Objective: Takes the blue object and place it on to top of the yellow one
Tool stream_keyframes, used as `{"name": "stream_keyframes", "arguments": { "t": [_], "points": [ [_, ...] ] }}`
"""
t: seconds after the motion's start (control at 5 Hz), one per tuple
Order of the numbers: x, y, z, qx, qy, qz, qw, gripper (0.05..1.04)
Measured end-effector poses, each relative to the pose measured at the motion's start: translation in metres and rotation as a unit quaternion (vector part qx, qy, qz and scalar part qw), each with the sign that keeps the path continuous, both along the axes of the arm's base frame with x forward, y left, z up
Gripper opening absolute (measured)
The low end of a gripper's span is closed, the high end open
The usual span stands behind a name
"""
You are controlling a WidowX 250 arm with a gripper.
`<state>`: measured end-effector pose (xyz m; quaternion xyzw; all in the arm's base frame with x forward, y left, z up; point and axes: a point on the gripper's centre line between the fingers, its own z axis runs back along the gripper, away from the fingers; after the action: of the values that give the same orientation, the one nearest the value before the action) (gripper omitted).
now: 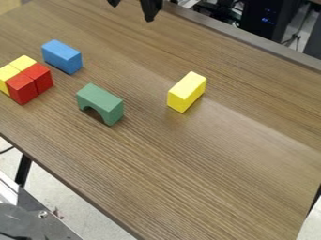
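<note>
While the black gripper (133,9) hangs at the far side, left of centre, its fingers (150,8) are apart, with a visible gap between the tips. Blue block (61,57): on the wood-grain table (188,178), far left part, lying on a long side, its length running from far left to near right. It is well apart from the lone yellow block (187,91), which sits right of centre, also lying on a long side (slanted the other way, far right to near left).

Green arch block (100,101) stands between these two, somewhat nearer, cut-out facing down (a proper little bridge). At the left edge, near the blue block but apart from it, is a tight cluster: two yellow cubes (7,75) on its far-left side, two red cubes (22,89) against them on the near-right side.

Beyond the table at far right, black equipment (266,19) with small blue lights, plus cables (301,26). Near left, off the table, a dark metal part (37,220) (a bolt shows on it) and a black table leg (23,171) above a pale floor (69,206).
</note>
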<state>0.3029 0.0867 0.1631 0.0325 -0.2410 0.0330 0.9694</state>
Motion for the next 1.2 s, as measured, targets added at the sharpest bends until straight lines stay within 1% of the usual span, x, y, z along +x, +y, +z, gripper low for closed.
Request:
{"name": "stream_keyframes", "arguments": {
  "t": [0.2,0.4,0.6,0.8,1.0,1.2],
  "points": [
    [-0.002,-0.001,-0.009,-0.007,0.015,0.001,0.9999,1.001],
    [-0.004,0.008,-0.019,-0.049,0.023,0.063,0.9966,1.001],
    [-0.008,0.026,-0.019,-0.080,0.010,0.137,0.9873,1.001],
    [-0.012,0.045,-0.026,-0.110,0.013,0.222,0.9688,1.001],
    [-0.016,0.063,-0.034,-0.135,0.053,0.301,0.9426,1.001],
    [-0.016,0.079,-0.047,-0.144,0.100,0.349,0.9208,1.001]
  ]
}}
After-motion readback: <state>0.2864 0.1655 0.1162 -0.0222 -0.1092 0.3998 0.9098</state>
